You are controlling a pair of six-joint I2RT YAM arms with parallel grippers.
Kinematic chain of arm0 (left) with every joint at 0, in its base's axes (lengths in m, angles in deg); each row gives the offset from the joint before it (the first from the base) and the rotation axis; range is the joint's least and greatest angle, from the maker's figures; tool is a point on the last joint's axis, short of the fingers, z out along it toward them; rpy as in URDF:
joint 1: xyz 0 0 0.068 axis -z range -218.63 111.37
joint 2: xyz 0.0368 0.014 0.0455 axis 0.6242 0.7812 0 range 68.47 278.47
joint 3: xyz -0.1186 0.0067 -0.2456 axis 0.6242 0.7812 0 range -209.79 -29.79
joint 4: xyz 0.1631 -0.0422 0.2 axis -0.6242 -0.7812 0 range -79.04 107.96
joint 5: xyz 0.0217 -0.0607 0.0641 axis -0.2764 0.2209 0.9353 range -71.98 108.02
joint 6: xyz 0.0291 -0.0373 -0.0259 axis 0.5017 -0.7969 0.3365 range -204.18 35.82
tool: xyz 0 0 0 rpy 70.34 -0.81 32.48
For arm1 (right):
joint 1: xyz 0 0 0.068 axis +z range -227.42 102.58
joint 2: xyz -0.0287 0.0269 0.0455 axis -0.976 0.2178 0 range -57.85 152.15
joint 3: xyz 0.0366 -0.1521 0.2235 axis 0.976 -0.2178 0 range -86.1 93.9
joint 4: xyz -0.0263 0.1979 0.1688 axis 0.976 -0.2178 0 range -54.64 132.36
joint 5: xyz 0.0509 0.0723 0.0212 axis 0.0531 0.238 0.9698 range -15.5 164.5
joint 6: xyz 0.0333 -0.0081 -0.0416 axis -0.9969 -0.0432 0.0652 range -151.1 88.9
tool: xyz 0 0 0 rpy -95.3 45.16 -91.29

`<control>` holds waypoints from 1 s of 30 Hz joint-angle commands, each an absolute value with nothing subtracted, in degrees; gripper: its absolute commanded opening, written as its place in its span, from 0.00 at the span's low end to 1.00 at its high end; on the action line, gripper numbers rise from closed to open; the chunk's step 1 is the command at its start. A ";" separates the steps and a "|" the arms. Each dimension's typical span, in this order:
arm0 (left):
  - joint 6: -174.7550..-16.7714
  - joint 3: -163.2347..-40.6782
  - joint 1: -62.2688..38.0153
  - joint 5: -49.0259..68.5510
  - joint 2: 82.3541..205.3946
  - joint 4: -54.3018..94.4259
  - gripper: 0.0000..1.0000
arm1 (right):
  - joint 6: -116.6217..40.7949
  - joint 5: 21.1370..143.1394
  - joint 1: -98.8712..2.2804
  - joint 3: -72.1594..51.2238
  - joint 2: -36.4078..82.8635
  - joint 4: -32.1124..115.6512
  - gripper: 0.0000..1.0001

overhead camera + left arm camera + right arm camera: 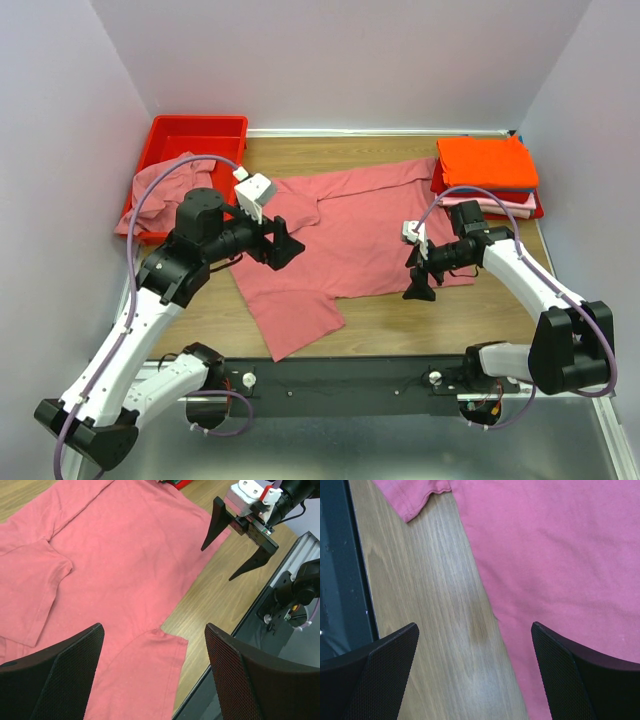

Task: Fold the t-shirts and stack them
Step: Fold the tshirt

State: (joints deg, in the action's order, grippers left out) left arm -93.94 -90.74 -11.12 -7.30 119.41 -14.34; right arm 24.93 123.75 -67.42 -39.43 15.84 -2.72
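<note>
**Progress.** A stack of folded shirts point(487, 178) sits at the far right corner of the desk point(400, 320), with a bright orange one point(487, 160) on top and dark and pale pink layers showing beneath. That part looks done.
- One large rose-pink shirt point(350, 235) lies spread across the middle of the desk. It is mostly flat, with one sleeve trailing toward the near edge and some bunching on its left side. No tidy fold is visible yet.
- Another pink shirt point(160, 188) hangs over the rim of the red bin point(200, 130) at the far left corner, unfolded.
- Judging by this, at least two shirts are left to fold and stack.

**Claws.**
- The left claw point(290, 243) is spread wide and holds nothing. It hovers over the left part of the spread shirt, and its wrist view shows cloth below and between its fingers.
- The right claw point(416, 272) is fully spread and also empty. It points down at the shirt's right side, toward the near edge. In its wrist view the cloth's border runs between the fingers, one over bare wood and the other over pink fabric.
- Neither claw's tips touch the cloth. The left is well above it, the right lower.
</note>
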 commanded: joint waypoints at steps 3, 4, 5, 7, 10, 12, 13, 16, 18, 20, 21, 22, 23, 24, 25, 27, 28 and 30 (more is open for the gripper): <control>-90.78 -92.71 -10.59 -5.45 118.39 -15.62 0.92 | 25.77 124.24 -67.84 -40.14 15.27 -2.37 1.00; -89.99 -93.50 -10.50 -4.49 118.65 -15.79 0.92 | 25.77 124.33 -67.84 -40.14 15.19 -2.37 1.00; -89.20 -94.03 -10.50 -3.87 118.65 -15.70 0.93 | 25.85 124.33 -67.93 -40.14 15.18 -2.37 1.00; -87.97 -95.35 -10.41 -1.32 118.83 -15.62 0.95 | 25.77 124.33 -67.93 -40.14 15.10 -2.37 1.00; -84.46 -94.92 -10.41 -0.34 117.96 -11.77 0.98 | 25.77 124.42 -67.93 -40.05 15.10 -2.37 1.00; -81.21 -93.52 -10.33 -1.57 116.81 -8.78 0.98 | 25.77 124.51 -67.93 -39.96 15.10 -2.37 1.00; -79.98 -91.33 -10.41 -2.71 116.11 -6.93 0.98 | 25.77 124.77 -67.93 -39.96 15.10 -2.37 1.00; -72.88 -87.37 -10.41 -3.77 112.60 -1.65 0.98 | 25.68 124.95 -67.93 -39.87 15.01 -2.37 1.00; -67.95 -86.04 -10.33 -3.16 111.89 -2.86 0.98 | 25.68 125.03 -67.93 -39.96 15.01 -2.37 1.00; -59.16 -85.77 -10.33 -3.24 111.97 -9.44 0.97 | 25.68 125.03 -67.84 -40.05 14.92 -2.46 1.00; -57.22 -86.12 -10.33 -2.29 112.24 -11.81 0.96 | 25.77 125.03 -67.84 -39.96 14.92 -2.46 1.00; -51.72 -86.30 -10.15 -1.93 112.15 -16.53 0.95 | 25.77 125.03 -67.93 -40.05 15.01 -2.46 1.00; -48.10 -86.21 -10.06 -1.84 111.98 -19.37 0.96 | 25.77 125.12 -67.93 -39.96 15.10 -2.46 1.00; -43.19 -85.26 -9.89 -1.84 111.71 -22.53 0.95 | 25.77 125.21 -67.93 -39.96 15.27 -2.46 1.00; -39.48 -84.55 -9.71 -1.23 111.28 -27.95 0.95 | 25.77 125.21 -68.02 -39.87 15.36 -2.46 1.00; -32.87 -82.27 -8.22 3.31 110.48 -30.98 0.95 | 25.77 125.47 -67.93 -39.87 15.71 -2.46 1.00; -31.64 -81.74 -7.52 4.74 110.57 -33.00 0.96 | 25.77 125.56 -67.84 -39.78 15.80 -2.55 1.00; -30.31 -79.64 -4.80 7.55 110.22 -33.54 0.98 | 25.68 125.65 -67.93 -39.70 16.15 -2.55 1.00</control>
State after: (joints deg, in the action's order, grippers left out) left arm -42.19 -82.71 -8.06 0.61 111.23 -24.28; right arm 24.93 123.82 -67.42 -39.43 15.86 -2.72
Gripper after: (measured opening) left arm 0.970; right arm 0.996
